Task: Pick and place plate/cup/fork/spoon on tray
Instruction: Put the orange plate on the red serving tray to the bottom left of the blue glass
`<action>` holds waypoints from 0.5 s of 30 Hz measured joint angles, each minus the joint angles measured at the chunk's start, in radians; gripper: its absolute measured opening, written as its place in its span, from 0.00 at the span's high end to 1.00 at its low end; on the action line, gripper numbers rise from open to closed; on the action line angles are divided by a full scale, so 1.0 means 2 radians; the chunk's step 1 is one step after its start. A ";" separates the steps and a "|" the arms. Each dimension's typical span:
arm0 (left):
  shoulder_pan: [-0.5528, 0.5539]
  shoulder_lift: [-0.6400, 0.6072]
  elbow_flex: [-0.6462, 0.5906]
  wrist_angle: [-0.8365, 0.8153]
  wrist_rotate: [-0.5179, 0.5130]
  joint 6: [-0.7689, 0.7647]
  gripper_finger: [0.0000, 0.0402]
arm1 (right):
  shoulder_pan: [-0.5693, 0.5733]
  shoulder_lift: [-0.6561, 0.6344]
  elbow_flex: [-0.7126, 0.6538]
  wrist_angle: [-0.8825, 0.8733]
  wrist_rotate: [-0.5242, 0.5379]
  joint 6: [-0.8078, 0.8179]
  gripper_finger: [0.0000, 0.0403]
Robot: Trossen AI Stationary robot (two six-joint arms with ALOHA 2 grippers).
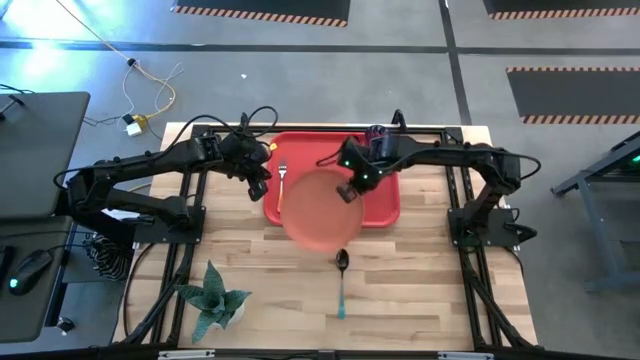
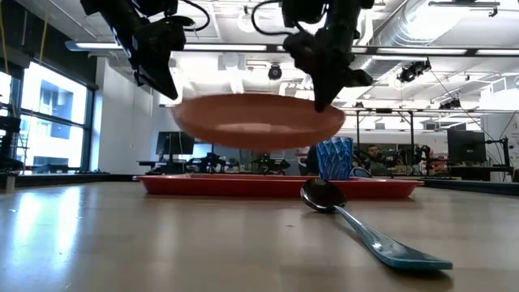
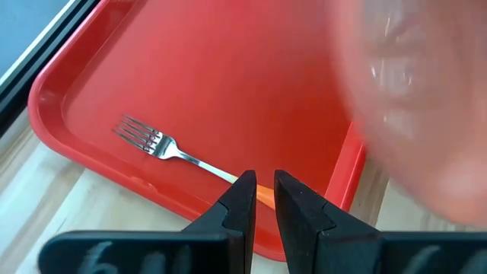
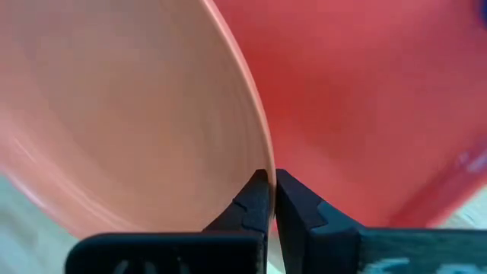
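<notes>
The salmon-pink plate (image 1: 320, 212) hangs in the air over the near edge of the red tray (image 1: 385, 208), as the low view shows (image 2: 255, 120). My right gripper (image 1: 352, 190) is shut on the plate's rim. The fork (image 1: 282, 174) lies flat on the tray's left part (image 3: 156, 143). The dark blue cup (image 1: 377, 134) stands at the tray's far right (image 2: 334, 157). The spoon (image 1: 342, 276) lies on the table near the front (image 2: 365, 231). My left gripper (image 3: 264, 199) is shut and empty, raised above the tray's left edge over the fork's handle. My right gripper pinches the plate's rim (image 4: 262, 164) between its two fingers, on the side toward the table's right (image 2: 328, 104). The fingers come from above, slanting down. The plate is lifted clear of tray and table, about level, with its top up.
A small potted plant (image 1: 212, 298) stands at the table's near left. Black arm frames run along both sides of the table. Bare wood lies between the tray and the near edge, around the spoon.
</notes>
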 joint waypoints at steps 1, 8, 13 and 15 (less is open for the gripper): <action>0.000 0.000 0.000 0.000 0.000 0.003 0.90 | -0.004 0.000 0.000 0.000 0.011 0.019 1.00; 0.000 0.000 0.000 0.000 0.000 0.011 0.90 | -0.020 0.000 0.000 -0.004 0.074 0.130 1.00; 0.000 0.000 0.000 0.000 -0.003 0.026 0.90 | -0.020 0.000 -0.013 0.004 0.104 0.197 1.00; 0.000 0.000 0.000 0.000 -0.004 0.032 0.90 | -0.020 0.000 -0.036 0.021 0.106 0.215 1.00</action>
